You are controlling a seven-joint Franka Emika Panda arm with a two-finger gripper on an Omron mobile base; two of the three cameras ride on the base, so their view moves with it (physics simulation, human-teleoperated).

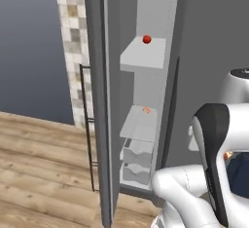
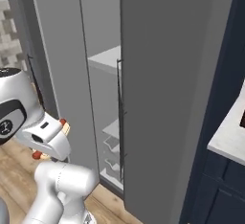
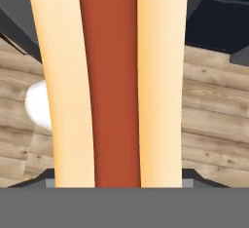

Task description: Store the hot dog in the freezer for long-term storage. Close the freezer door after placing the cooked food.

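One freezer [image 1: 146, 100], its door [image 1: 109, 105] swung open to the left. Inside: two shelves, two drawers below. Upper shelf holds one small red ball [image 1: 146, 39]; lower shelf one small orange item [image 1: 146, 110], too small to identify. One hot dog [image 3: 109, 83], clamped in the gripper [image 2: 50, 141] low before the freezer; fingertips hidden behind the bun.

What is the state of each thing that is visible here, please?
hot dog: held in the gripper, off the floor, not yet in the freezer.
gripper: shut on the hot dog.
freezer door: open.
freezer: open, shelves and drawers exposed.
red ball: resting on the upper shelf.
right door: shut.
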